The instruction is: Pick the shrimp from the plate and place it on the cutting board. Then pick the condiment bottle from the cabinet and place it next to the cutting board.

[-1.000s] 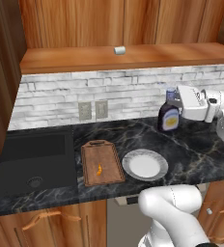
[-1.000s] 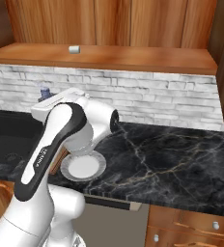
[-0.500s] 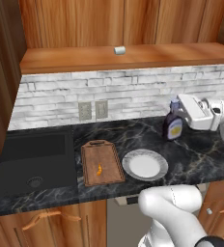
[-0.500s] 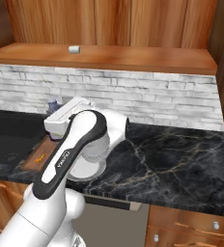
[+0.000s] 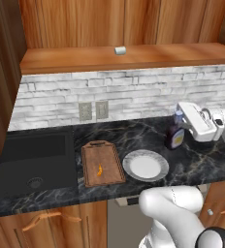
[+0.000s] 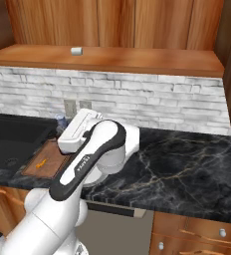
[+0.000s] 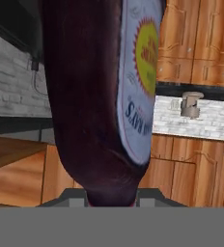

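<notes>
The dark-brown condiment bottle (image 5: 174, 136) with its blue cap stands upright low over the counter, just right of the plate (image 5: 145, 165), and my gripper (image 5: 184, 130) is shut on it from the right. Close up in the hand view, the bottle (image 7: 92, 96) shows its yellow-white label between my gripper's (image 7: 111, 194) jaws. The tiny orange shrimp (image 5: 99, 170) lies on the wooden cutting board (image 5: 91, 157), left of the plate. From the right base view I see the board (image 6: 52, 167) and shrimp (image 6: 42, 162) beside my arm. The cabinet's shelf ledge (image 5: 134, 58) runs above.
A small white block (image 5: 120, 50) sits on the shelf ledge. The dark sink (image 5: 32, 162) lies left of the board. Wall outlets (image 5: 93, 111) sit on the brick backsplash. Lower cupboards with curved handles (image 5: 49, 219) run under the counter. Bare marble counter (image 6: 187, 164) stretches right.
The gripper has carried the bottle downward and slightly right, from backsplash height to just above the counter beside the plate. Shrimp, board and plate have not moved.
</notes>
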Motion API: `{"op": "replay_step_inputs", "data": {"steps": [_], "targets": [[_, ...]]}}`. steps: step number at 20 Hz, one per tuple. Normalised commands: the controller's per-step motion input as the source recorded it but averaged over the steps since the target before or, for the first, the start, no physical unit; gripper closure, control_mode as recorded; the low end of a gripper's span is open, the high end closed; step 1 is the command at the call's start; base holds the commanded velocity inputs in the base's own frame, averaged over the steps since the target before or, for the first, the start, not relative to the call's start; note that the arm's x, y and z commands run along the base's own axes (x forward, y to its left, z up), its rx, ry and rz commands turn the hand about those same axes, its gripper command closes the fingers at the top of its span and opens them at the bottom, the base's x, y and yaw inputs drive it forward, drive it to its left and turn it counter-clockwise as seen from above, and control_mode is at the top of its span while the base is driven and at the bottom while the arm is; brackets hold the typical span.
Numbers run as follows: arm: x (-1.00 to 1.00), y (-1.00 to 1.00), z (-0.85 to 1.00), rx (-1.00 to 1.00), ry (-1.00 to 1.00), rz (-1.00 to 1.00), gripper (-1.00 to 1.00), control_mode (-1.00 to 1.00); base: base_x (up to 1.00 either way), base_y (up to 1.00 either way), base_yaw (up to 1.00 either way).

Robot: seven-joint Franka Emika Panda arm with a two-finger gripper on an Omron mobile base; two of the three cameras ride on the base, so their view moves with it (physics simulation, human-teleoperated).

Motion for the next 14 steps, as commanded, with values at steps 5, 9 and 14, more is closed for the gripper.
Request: {"op": "replay_step_inputs", "data": {"steps": [5,9,14], "targets": [[0.00,-0.23,-0.17,-0.05,-0.01,0.05,1.00,-1.00,0.00,0.00,0.00],[0.00,-0.21,-0.25,-0.01,-0.04,0.04,1.00,-1.00,0.00,0.00,0.00],[0.00,-0.17,-0.26,0.00,-0.01,0.02,1.00,-1.00,0.00,0.00,0.00]]}}
